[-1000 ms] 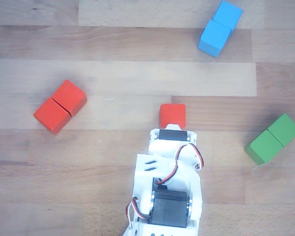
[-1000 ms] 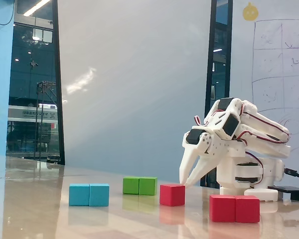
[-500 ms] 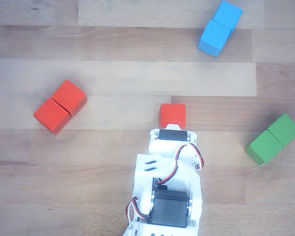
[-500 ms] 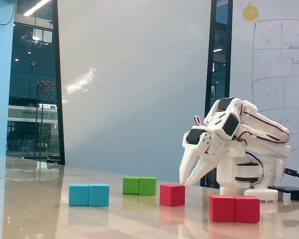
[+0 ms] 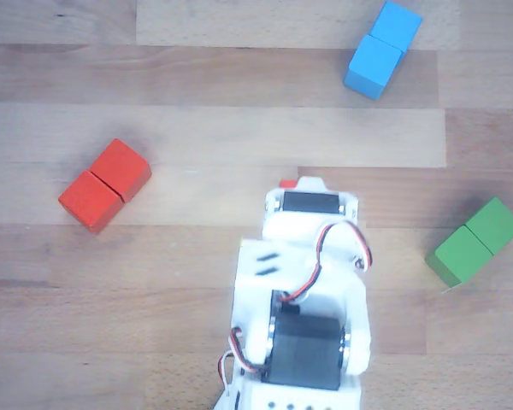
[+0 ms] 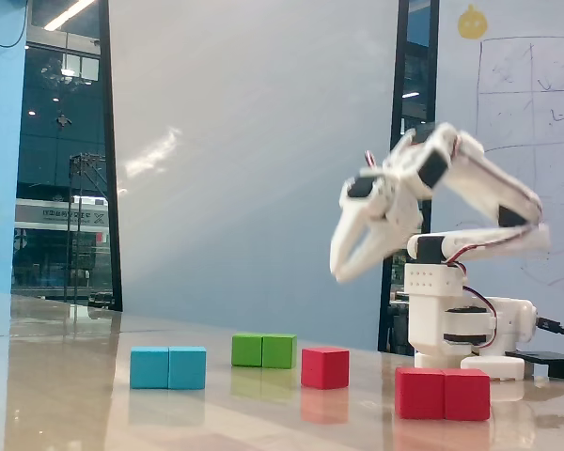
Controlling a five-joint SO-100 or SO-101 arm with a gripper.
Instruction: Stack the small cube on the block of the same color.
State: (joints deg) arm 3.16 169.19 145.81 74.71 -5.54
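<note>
End effector hangs blurred, seemingly empty.

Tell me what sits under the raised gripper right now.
In the fixed view, the gripper hangs over the small cube, apart from it. From above, the arm covers nearly all of the cube; only a red sliver shows.

1. Gripper: raised well above the table, blurred, fingers parted, empty.
2. Small cube: on the table, below the gripper.
3. Red block: right of the cube, nearer the camera.
4. Blue block and green block: left of the cube.
</note>
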